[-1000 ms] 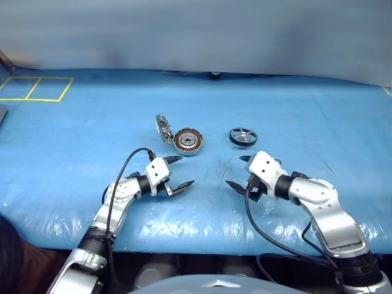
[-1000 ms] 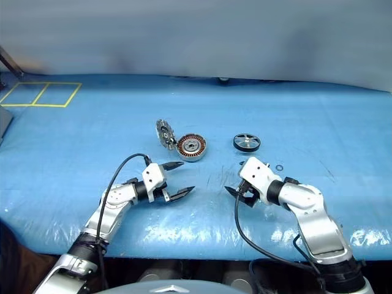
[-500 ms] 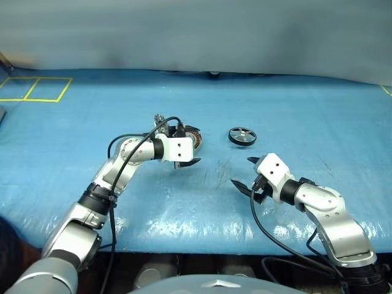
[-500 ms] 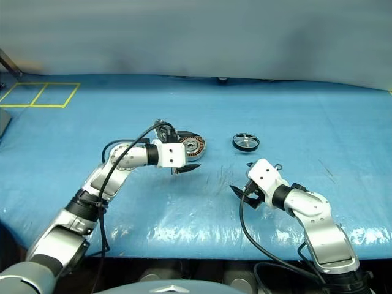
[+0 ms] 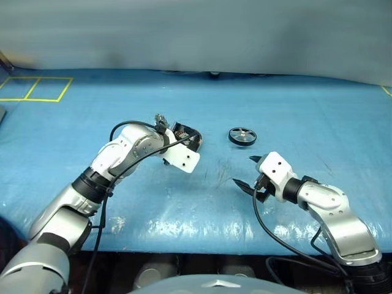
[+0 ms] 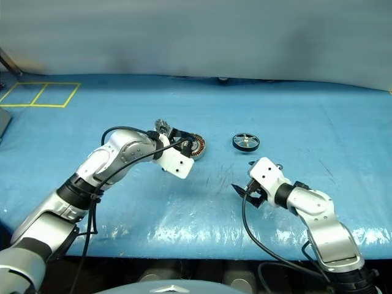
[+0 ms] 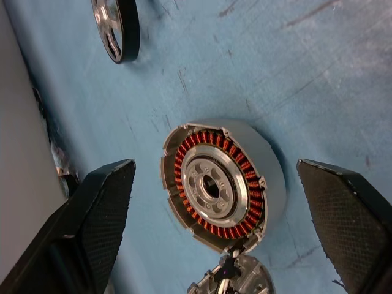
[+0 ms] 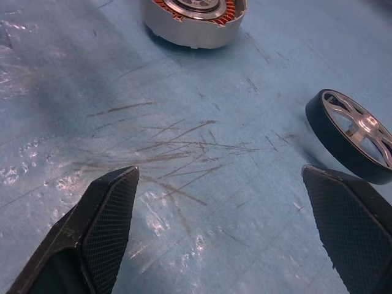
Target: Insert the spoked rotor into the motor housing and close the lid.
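Writing or brand marks: I can read none on any part here. My left pincer [image 7: 214, 202] hangs just over the housing [image 7: 222, 185] with its two black fingers spread wide, one on each side of the casing and touching nothing. My left wrist view looks straight into the housing: a ring of copper-orange windings around a silver hub with a dark bore, sitting flat on the blue table cover [image 5: 294, 116]. That same view catches the edge of the lid [image 7: 236, 278], joined to the housing's rim and showing a ribbed silver face; from the head views my own wrist hides most of the housing [image 6: 197, 146], and the lid [image 5: 161, 119] is only a small silver piece sticking up beside it. My right pincer [image 5: 246, 172] rests low near the front of the table, well apart from the housing, fingers likewise spread and holding nothing. The rotor [image 5: 242, 136], a black ring with silvery spokes, lies flat on the cover to the right of the housing and apart from it. My right wrist view shows its spokes and hub [image 8: 355, 135] closely, plus dark scratch marks [image 8: 177, 147] on the cover between rotor and housing. A yellow taped rectangle [image 5: 33, 89] marks the far left corner.
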You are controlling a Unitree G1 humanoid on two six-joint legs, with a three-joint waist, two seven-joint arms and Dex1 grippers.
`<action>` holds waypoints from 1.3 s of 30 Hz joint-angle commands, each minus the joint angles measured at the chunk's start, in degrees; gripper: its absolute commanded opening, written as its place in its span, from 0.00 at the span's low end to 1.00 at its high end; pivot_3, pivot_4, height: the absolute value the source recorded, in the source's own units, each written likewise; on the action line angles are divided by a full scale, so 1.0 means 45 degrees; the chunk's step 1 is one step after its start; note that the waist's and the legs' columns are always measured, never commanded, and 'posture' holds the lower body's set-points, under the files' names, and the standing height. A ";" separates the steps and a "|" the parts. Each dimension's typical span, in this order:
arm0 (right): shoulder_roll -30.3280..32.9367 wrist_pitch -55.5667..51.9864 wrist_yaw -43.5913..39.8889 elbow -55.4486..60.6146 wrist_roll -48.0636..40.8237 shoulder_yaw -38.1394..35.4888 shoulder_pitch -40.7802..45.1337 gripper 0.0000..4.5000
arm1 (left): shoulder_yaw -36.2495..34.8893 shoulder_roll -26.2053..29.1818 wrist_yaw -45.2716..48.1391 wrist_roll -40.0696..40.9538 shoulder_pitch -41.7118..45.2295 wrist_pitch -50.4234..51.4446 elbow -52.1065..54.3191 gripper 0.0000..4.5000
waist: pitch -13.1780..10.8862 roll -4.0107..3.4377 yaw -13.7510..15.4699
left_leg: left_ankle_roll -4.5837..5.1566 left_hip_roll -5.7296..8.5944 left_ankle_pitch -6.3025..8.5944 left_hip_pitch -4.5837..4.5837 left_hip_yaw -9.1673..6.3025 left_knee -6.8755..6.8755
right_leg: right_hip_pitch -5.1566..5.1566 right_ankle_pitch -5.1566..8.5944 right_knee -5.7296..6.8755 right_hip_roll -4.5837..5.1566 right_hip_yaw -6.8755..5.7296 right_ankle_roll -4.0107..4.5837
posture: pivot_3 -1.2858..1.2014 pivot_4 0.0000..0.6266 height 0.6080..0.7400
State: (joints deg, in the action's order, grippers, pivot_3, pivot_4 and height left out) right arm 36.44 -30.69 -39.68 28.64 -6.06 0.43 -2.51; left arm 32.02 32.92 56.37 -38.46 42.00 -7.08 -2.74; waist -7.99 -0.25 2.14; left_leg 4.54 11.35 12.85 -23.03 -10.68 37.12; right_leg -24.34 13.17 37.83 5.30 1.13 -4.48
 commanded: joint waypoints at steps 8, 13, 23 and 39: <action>-0.0040 0.0111 0.0188 0.0287 -0.0132 0.0017 0.0374 0.99 | 0.0570 0.0057 0.0942 -0.0831 0.1431 -0.0588 -0.1771 1.00 | -0.0017 0.0027 0.0006 | -0.0002 -0.0001 0.0001 -0.0001 0.0001 0.0010 | -0.0002 -0.0001 0.0006 0.0000 -0.0003 -0.0001 | 0.52 0.24 1.00; -0.0142 0.0194 0.0243 0.0264 -0.0144 0.0194 0.0320 0.99 | 0.0769 -0.0356 0.1190 -0.1031 0.2199 -0.0655 -0.3027 1.00 | -0.0026 0.0043 -0.0001 | 0.0007 0.0000 -0.0003 -0.0004 -0.0002 0.0011 | -0.0005 -0.0001 0.0003 0.0001 -0.0012 -0.0001 | 0.52 0.24 1.00; -0.0093 0.0198 0.0313 0.0310 -0.0150 0.0147 0.0320 0.99 | 0.1140 -0.0662 0.1195 -0.1299 0.2517 -0.0923 -0.4218 1.00 | -0.0027 0.0045 -0.0098 | 0.0011 0.0000 -0.0007 -0.0055 -0.0003 0.0031 | -0.0019 -0.0002 0.0021 -0.0002 -0.0011 -0.0002 | 0.52 0.24 1.00; -0.0229 0.0444 0.0544 0.0235 -0.0122 0.0236 0.0430 1.00 | 0.1729 -0.1381 0.0633 -0.1973 0.2645 -0.1068 -0.6036 0.72 | -0.0022 0.0038 -0.0100 | 0.0013 0.0002 -0.0006 -0.0099 -0.0008 0.0145 | -0.0027 -0.0020 0.0066 -0.0007 -0.0025 -0.0024 | 0.52 0.24 1.00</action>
State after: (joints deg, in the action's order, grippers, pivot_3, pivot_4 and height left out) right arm 35.53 -30.04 -37.51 28.42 -6.11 1.88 -1.15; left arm 38.50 27.09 59.12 -46.80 54.17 -11.72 -28.10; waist -8.09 -0.08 1.69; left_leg 4.60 11.36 12.82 -23.46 -10.72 37.80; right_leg -24.46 13.08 38.14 5.27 1.02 -4.59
